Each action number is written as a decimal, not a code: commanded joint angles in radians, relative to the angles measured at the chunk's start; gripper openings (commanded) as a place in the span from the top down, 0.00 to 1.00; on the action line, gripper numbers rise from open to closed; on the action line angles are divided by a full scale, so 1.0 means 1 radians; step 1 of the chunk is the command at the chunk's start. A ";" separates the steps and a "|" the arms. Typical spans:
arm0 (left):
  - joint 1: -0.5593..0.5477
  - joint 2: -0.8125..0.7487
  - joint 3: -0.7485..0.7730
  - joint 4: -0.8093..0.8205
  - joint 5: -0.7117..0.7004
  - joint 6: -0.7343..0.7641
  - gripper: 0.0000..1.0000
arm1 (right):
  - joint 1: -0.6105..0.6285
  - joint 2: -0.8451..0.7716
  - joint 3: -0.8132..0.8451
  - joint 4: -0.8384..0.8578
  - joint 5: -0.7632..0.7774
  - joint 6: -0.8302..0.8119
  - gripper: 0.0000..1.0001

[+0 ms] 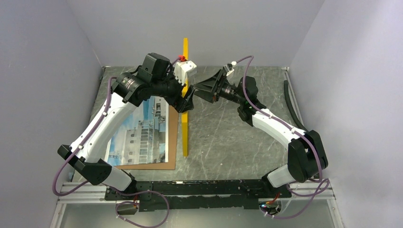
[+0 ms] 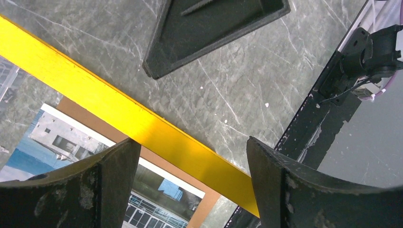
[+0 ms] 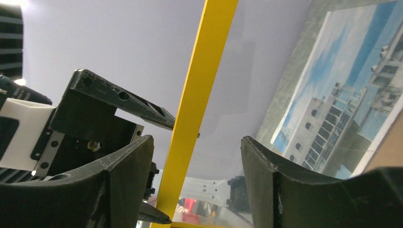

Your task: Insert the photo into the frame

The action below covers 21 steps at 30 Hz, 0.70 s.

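The grey marbled table (image 1: 228, 137) carries the frame (image 1: 185, 128) standing on one long edge. From above it shows only as a thin yellow strip, its long axis running from near the arm bases towards the far wall. On the left arm's side of it the photo (image 1: 138, 135) lies flat, picture side up, on a brown backing board (image 1: 172, 142). The photo's long side runs roughly parallel to the frame and lies just beside its foot. The two arms meet at the frame's upper edge from opposite sides. The left gripper (image 1: 187, 101) straddles that edge and the right gripper (image 1: 199, 90) comes in from the face away from the photo. In the left wrist view the left fingers (image 2: 285, 190) are spread wide, and the yellow rail (image 2: 119, 114) crosses the gap slantwise without either pad visibly closing on it. The right wrist view shows the right fingers (image 3: 285, 190) likewise apart, with the rail (image 3: 199, 95) rising between them and the photo (image 3: 342, 95) seen beyond. Which contact keeps the frame upright cannot be told. As I judge it, the coming move turns on this: the photo lies below and to the left of both grippers, under the left forearm. That puts the left arm nearer the photo, and leaves the right arm to steady the frame or lay it down.
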 commanded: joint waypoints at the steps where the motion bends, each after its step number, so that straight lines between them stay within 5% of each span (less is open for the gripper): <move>1: 0.001 0.024 -0.014 0.037 -0.008 0.040 0.16 | -0.004 -0.029 0.085 -0.090 0.017 -0.084 0.26; 21: -0.080 0.162 0.364 -0.123 0.037 0.003 0.06 | -0.092 -0.087 0.081 -0.192 0.016 -0.112 0.18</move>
